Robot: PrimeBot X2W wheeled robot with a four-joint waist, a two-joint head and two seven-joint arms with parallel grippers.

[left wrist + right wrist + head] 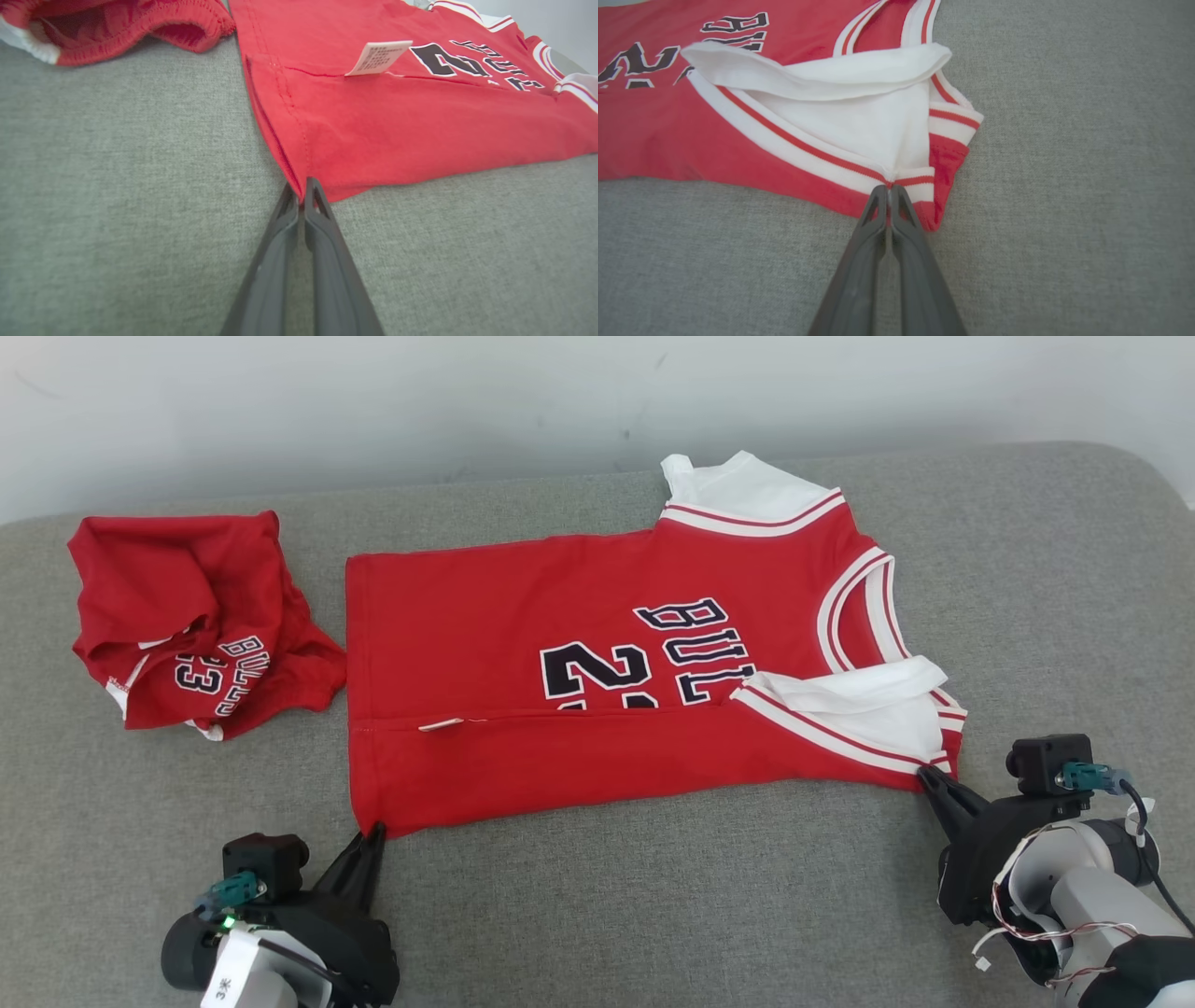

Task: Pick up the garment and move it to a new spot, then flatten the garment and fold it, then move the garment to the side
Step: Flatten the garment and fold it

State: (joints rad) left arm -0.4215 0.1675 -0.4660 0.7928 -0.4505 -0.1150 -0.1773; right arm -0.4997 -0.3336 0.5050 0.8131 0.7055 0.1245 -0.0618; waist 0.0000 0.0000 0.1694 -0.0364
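Long axis of jersey [467,607] runs left-right; left end effector [373,831] clenched on its lower-left hem corner, right end effector [927,773] clenched on lower-right shoulder.

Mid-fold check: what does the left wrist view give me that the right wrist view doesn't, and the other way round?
Left wrist view: the left gripper pinched shut on the bottom hem corner of the jersey, a white care label at the fold line, and a crumpled red garment lying beside the hem.
Right wrist view: the right gripper pinched shut on the shoulder end, just below the white-lined armhole.
Shared: the jersey, its black lettering and the grey padded surface.
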